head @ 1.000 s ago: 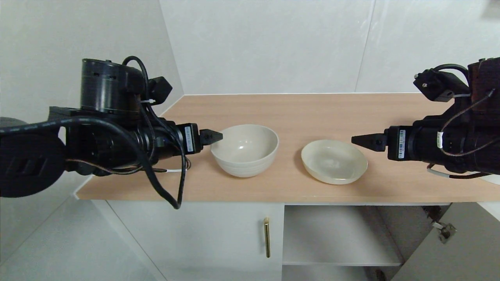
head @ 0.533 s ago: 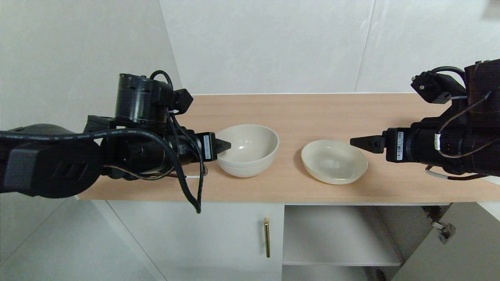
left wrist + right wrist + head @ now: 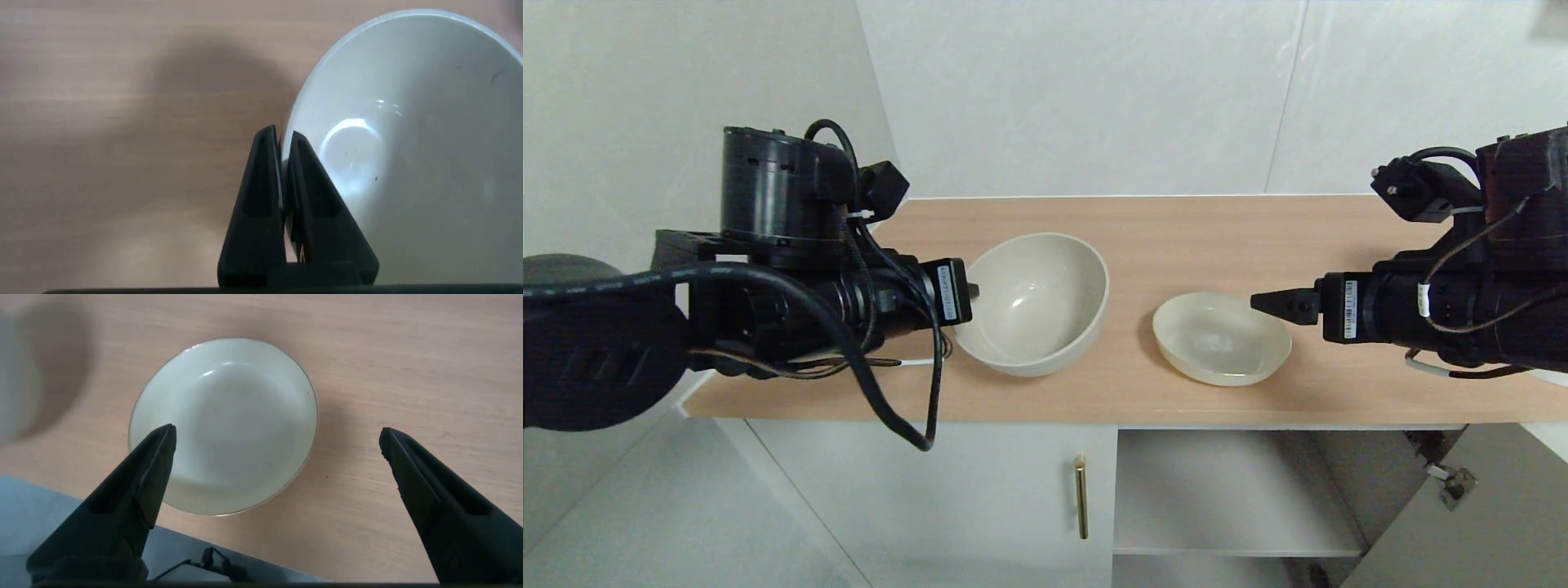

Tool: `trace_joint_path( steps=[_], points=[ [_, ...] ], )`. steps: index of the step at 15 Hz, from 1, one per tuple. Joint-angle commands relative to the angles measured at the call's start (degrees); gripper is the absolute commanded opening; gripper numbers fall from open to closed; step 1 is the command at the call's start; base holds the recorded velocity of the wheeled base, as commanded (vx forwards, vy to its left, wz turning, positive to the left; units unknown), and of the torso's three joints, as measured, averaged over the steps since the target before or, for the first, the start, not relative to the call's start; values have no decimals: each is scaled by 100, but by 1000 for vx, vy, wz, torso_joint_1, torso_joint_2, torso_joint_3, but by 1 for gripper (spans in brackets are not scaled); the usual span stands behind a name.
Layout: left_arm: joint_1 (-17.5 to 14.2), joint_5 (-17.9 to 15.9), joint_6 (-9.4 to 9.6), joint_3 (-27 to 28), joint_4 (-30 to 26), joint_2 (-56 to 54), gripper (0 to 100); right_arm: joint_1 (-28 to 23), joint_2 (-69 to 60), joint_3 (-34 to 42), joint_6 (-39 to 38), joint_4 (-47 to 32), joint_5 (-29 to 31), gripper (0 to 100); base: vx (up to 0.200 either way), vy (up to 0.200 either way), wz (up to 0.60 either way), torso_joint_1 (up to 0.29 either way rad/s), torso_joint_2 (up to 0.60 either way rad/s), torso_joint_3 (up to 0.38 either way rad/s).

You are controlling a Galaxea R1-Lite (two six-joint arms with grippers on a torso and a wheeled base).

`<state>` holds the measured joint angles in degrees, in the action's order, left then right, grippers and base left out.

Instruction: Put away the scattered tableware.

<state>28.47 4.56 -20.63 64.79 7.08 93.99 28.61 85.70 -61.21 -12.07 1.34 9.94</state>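
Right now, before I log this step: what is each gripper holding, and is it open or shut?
Left gripper: shut on the bowl rim.
Right gripper: open, empty, by the plate.

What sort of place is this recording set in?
Probably a kitchen, or a mock-up of one: a wooden countertop against tiled walls, white cupboards beneath, and a bowl and shallow dish.

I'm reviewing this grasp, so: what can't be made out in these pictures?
Head view: left gripper fingertips, hidden behind the bowl rim.
Left wrist view: bowl's far side, cut off by the picture edge.
Head view: cupboard lower part, cut off at the bottom edge.
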Motion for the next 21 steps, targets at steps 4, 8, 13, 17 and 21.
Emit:
trace_joint_path(
  steps=[4,8,13,17,21],
  points=[
    [71,-131,15,-318,-5,-970,0,-5,579,-40,-6,24,325,100,0,0,0,0,0,0],
    [89,-271,15,-388,4,-1137,0,-84,1010,-58,-6,86,334,100,0,0,0,0,0,0],
    [98,-271,6,-388,4,-1181,0,-93,1239,-49,-164,305,334,0,0,0,0,0,0,0],
    [89,-359,6,-635,4,-1295,0,-93,1160,-67,-226,314,325,0,0,0,0,0,0,0],
    [89,-474,15,-1039,4,-1673,0,-110,456,-31,-314,270,272,0,0,0,0,0,0,0]
  ],
)
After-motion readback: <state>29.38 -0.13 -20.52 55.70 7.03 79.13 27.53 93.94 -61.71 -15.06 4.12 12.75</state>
